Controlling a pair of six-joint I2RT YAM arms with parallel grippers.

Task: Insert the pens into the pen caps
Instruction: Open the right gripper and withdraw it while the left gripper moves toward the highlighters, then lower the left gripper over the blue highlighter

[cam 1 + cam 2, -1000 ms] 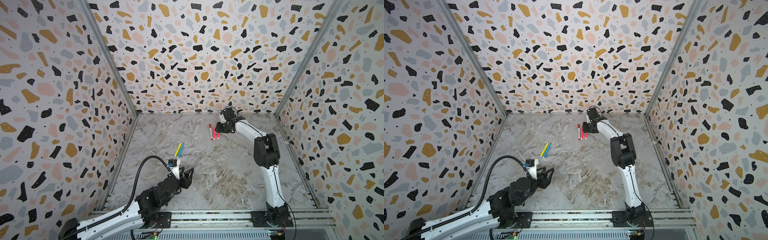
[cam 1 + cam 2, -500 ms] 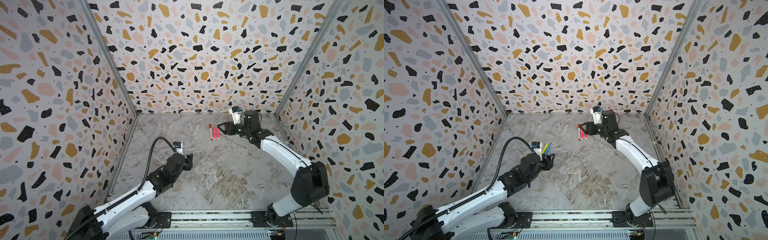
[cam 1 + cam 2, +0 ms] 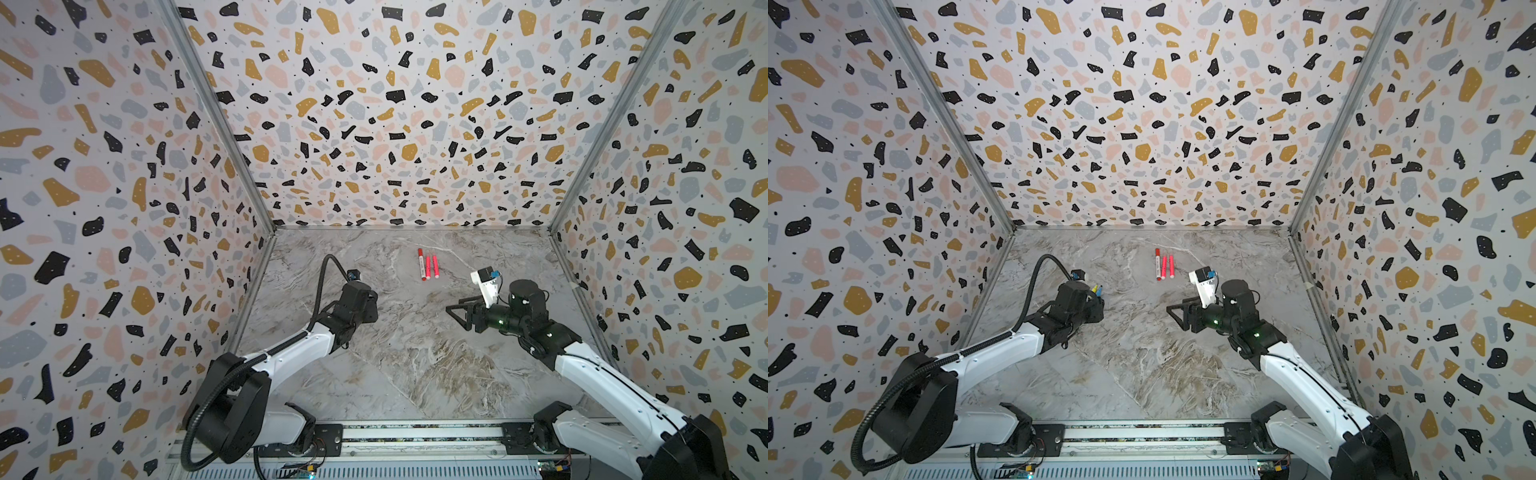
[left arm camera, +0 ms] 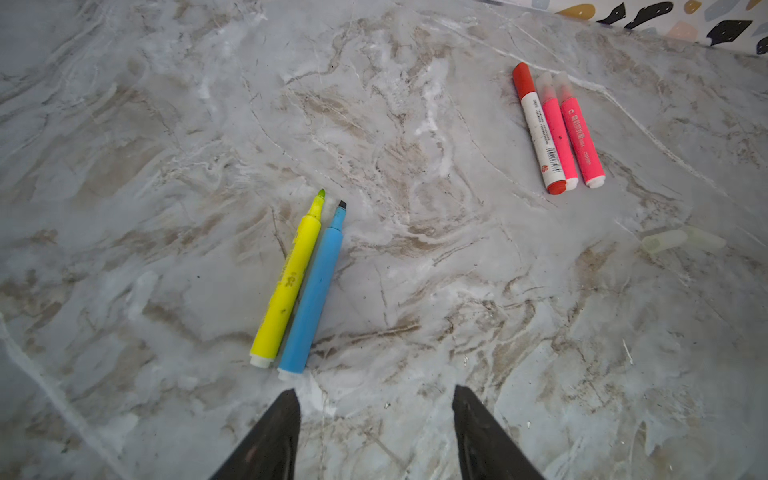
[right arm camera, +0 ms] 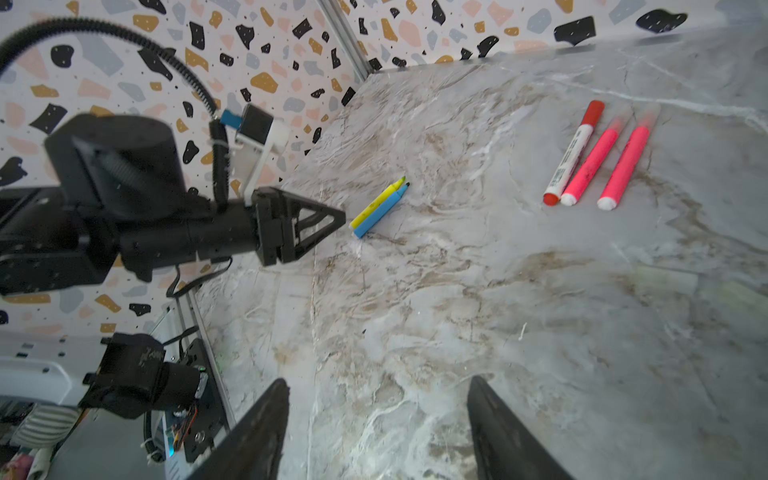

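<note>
Just short of the uncapped yellow pen [image 4: 286, 282] and blue pen [image 4: 313, 291], our left hand [image 4: 374, 395] gapes empty, presumably to straddle one; our right hand [image 5: 378, 382] is open too.

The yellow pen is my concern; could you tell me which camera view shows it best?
The left wrist view: the yellow pen lies close and whole, uncapped tip included, beside the blue pen. The right wrist view shows it whole but small. In a top view only a yellow sliver shows.
</note>
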